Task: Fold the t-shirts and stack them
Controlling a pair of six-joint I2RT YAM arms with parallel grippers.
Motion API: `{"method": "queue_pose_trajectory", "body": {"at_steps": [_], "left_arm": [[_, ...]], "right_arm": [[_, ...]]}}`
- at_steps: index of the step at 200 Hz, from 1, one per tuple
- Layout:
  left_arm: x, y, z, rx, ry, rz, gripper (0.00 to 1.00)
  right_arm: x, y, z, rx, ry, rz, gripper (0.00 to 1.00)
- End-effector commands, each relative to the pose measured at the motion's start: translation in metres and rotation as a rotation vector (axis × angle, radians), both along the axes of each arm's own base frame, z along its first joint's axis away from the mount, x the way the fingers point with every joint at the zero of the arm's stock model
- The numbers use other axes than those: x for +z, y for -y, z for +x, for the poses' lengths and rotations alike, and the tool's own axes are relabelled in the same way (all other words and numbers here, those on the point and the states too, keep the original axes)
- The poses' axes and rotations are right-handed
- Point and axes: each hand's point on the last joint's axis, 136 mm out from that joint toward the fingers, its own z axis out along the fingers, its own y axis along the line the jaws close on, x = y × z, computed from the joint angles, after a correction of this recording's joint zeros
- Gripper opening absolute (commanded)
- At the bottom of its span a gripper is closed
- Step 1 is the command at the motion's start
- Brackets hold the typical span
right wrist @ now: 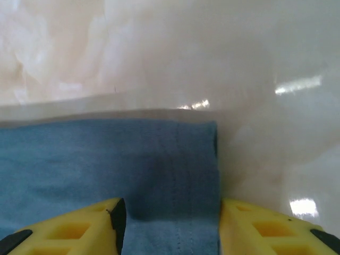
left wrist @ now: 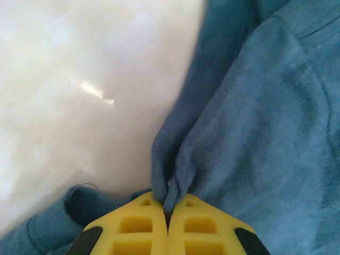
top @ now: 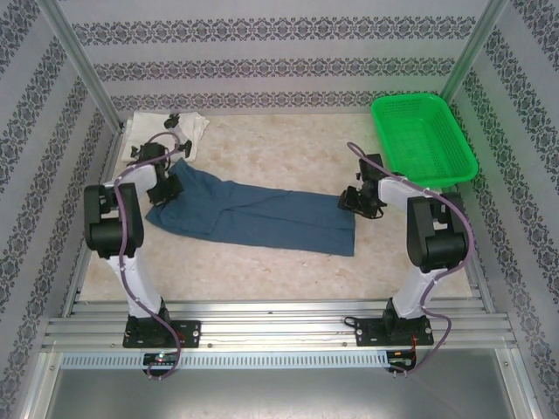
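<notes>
Seemingly to lift both ends for a fold, the left tool (left wrist: 167, 211) is clamped on a pinched ridge of the dark teal t-shirt (top: 262, 218) while the right tool (right wrist: 167, 226) stands open astride its hem corner; the shirt lies across the surface (top: 288, 148), bare room beyond both long edges.

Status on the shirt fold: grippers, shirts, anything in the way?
Left gripper shut on a pinch of the blue shirt. Right gripper open, astride its hem corner. White shirt at far-left corner; green basket far right, off the cloth.
</notes>
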Motion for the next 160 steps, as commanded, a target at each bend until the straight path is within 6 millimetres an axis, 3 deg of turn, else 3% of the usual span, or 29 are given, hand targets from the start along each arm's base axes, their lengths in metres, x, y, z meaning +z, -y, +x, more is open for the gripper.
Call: {"method": "queue_pose_trajectory", "body": {"at_steps": [1, 60, 96, 110, 139, 145, 160], "left_arm": [[-0.026, 0.024, -0.004, -0.1, -0.143, 0.048, 0.0], [-0.03, 0.053, 0.056, -0.212, -0.167, 0.096, 0.0], [-0.023, 0.039, 0.075, -0.202, -0.163, 0.146, 0.0], [-0.018, 0.025, 0.071, -0.197, -0.19, 0.178, 0.0], [-0.003, -0.026, 0.046, -0.087, -0.19, 0.228, 0.03], [0.004, -0.035, 0.042, -0.056, -0.169, 0.222, 0.09], [0.021, -0.052, 0.034, -0.007, -0.11, 0.205, 0.41]], "right_arm": [[0.009, -0.001, -0.021, -0.019, -0.011, -0.003, 0.5], [-0.004, -0.002, -0.087, -0.048, -0.085, 0.0, 0.5], [0.015, -0.018, -0.11, -0.021, -0.043, 0.016, 0.52], [0.036, -0.015, -0.102, -0.007, 0.015, -0.011, 0.54], [0.076, -0.022, -0.068, 0.132, 0.121, -0.071, 0.58], [0.079, -0.028, -0.061, 0.177, 0.127, -0.078, 0.59], [0.078, -0.041, -0.042, 0.264, 0.135, -0.113, 0.59]]}}
